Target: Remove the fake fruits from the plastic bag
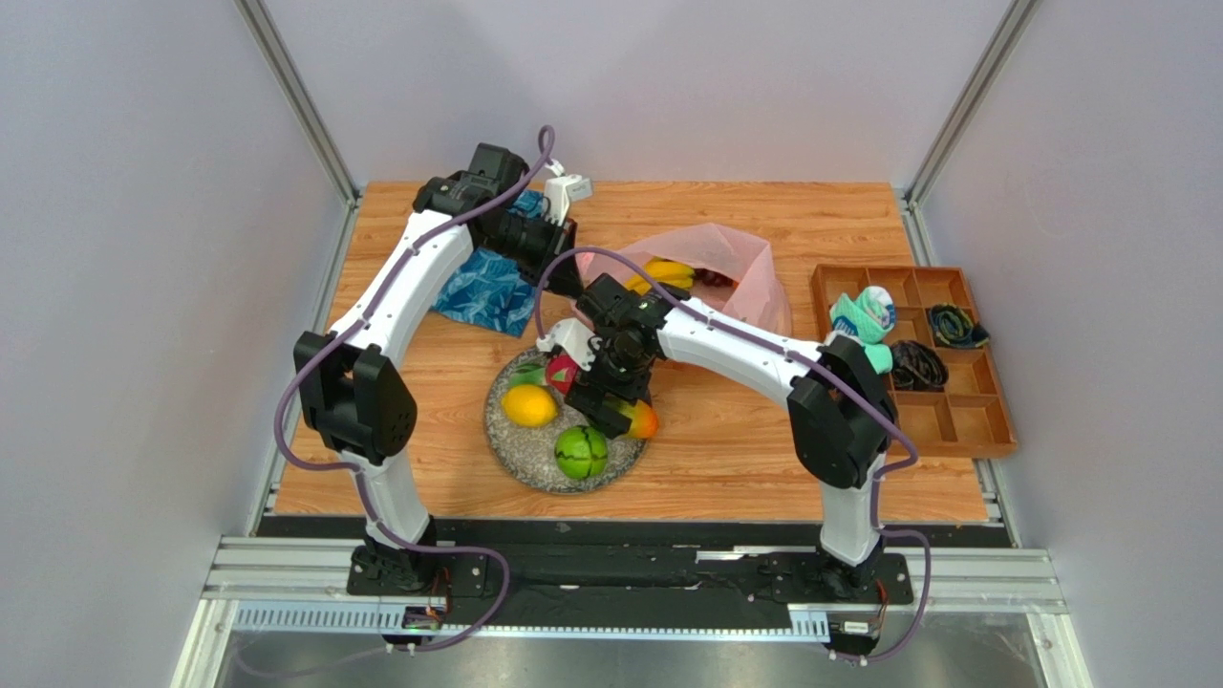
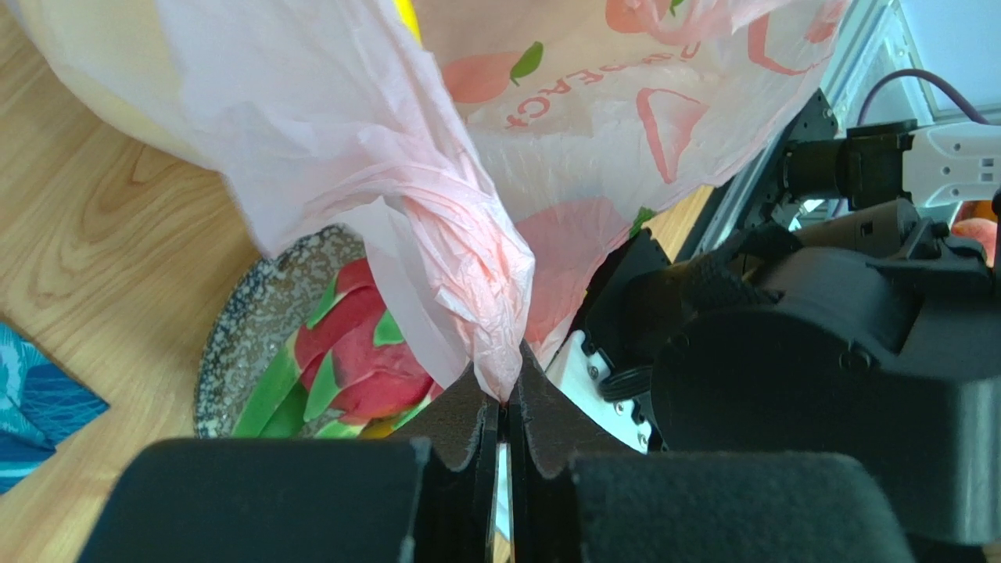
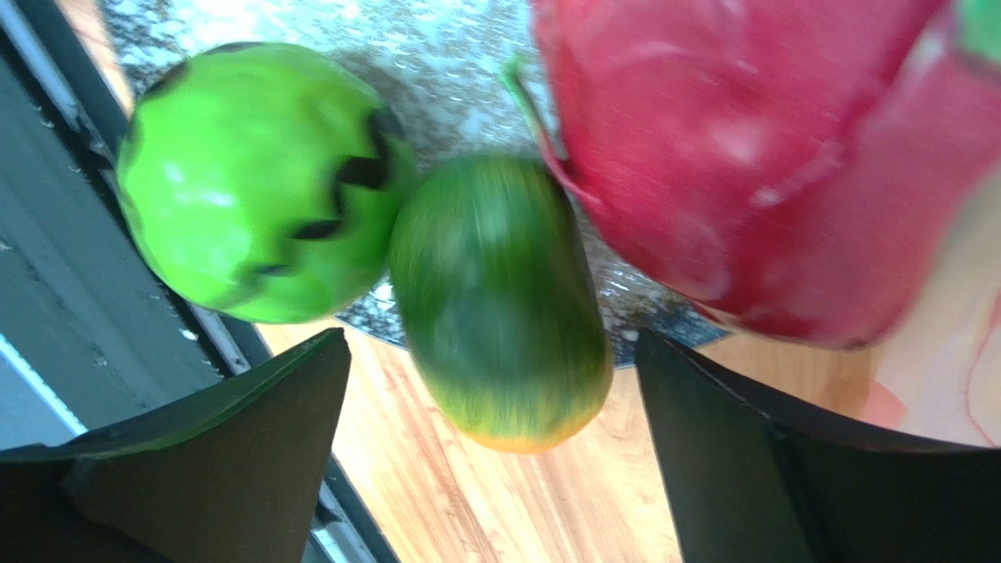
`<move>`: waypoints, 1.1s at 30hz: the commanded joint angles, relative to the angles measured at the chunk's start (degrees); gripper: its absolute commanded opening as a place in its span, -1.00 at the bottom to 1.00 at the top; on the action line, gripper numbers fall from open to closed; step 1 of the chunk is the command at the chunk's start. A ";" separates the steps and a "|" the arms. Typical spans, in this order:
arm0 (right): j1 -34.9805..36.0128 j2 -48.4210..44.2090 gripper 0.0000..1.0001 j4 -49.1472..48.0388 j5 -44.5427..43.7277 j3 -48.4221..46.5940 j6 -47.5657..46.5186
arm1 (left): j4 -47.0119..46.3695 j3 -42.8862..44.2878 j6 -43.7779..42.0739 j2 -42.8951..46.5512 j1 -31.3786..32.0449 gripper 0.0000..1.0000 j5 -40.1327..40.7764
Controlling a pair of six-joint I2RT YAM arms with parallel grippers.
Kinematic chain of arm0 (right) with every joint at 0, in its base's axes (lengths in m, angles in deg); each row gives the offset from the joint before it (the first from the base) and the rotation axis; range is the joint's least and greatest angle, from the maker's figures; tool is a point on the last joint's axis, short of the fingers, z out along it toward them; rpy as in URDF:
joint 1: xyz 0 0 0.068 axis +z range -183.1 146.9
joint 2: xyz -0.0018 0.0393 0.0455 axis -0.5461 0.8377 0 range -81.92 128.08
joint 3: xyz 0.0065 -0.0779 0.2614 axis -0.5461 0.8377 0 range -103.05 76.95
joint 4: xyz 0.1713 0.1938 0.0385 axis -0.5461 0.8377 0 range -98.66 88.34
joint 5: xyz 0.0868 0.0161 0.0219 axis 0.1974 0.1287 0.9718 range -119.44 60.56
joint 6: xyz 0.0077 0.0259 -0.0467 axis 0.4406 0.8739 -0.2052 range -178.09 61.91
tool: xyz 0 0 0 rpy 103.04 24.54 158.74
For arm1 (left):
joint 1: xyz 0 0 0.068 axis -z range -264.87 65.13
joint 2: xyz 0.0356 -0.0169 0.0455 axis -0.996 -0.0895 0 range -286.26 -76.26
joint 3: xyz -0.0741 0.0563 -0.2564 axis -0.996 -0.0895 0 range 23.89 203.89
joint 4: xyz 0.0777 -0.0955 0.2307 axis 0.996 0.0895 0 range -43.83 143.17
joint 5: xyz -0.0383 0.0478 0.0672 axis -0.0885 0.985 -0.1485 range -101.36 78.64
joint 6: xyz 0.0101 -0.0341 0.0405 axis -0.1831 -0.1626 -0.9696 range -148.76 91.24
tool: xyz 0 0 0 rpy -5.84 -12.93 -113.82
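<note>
Fingers of the left gripper are pressed tight on a twisted pink edge of the plastic bag. The bag rises from the pinch and fills the upper half of the left wrist view with printed, crinkled film. Down and left of the pinch, the red dragon fruit with green scales lies on the speckled grey plate. A corner of blue patterned cloth shows at the left edge on the wooden table. The right gripper stands wide open, its two black fingers at the bottom left and bottom right of the right wrist view. Between them, with a clear gap on either side, is the mango, green shading to orange, blurred, its lower end past the plate's rim over the wood. The green melon touches it at the upper left, and the dragon fruit crowds the upper right. In the top view the plate sits at the centre of the frame under the right gripper, with a yellow-orange lemon on its left part and the melon near its lower rim. The bag lies just above and right of centre, one edge held up by the left gripper, and yellow bananas show in its opening. At the right edge a wooden compartment tray holds a teal-and-white bundle and dark cords.
</note>
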State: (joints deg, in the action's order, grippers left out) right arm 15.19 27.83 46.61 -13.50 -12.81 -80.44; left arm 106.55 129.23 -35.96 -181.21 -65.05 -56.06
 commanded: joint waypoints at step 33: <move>-10.24 -29.24 0.29 -2.17 -9.97 23.12 6.70 | -0.09 -13.22 0.26 11.07 1.81 -0.84 -1.96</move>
State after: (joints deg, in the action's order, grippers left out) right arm 1.62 9.13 45.43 -24.45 5.35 -76.59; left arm 106.50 119.53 -35.29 -175.98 -63.98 -57.99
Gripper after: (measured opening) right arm 0.633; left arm 0.084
